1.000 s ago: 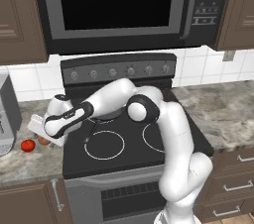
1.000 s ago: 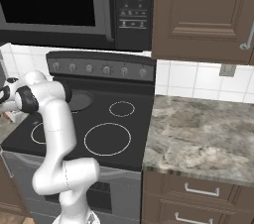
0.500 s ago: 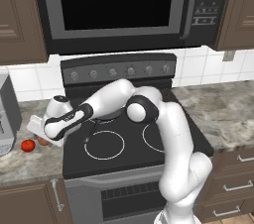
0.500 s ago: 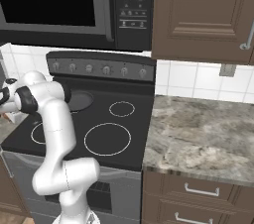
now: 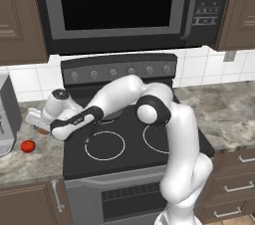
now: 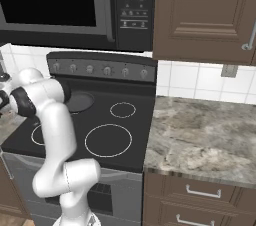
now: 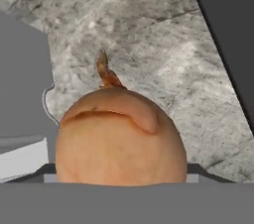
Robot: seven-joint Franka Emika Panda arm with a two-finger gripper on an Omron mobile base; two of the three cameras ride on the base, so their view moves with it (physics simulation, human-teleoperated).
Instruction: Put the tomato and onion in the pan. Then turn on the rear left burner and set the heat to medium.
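The tan-orange onion (image 7: 121,139), with a dry stem at its top, sits right at the base of the hand view between the jaws, over the speckled counter. My gripper (image 5: 39,122) is low over the counter left of the stove, shut on the onion (image 5: 44,130). The bright red tomato (image 5: 28,146) lies on the counter just in front of and left of the hand. The black pan (image 6: 77,101) rests at the stovetop's rear left, covering the rear left burner. In the left base view my arm hides most of it, and its thin handle (image 5: 92,133) pokes out forward.
A grey toaster (image 5: 5,119) stands at the far left of the counter, close to the hand. The knobs (image 5: 112,72) line the stove's back panel under the microwave (image 5: 119,5). White burner rings (image 6: 108,140) mark the black glass, and a stone counter (image 6: 200,135) extends right.
The jaws have closed in around the onion. The arm has lifted the onion off the counter, and the tomato lies where it was.
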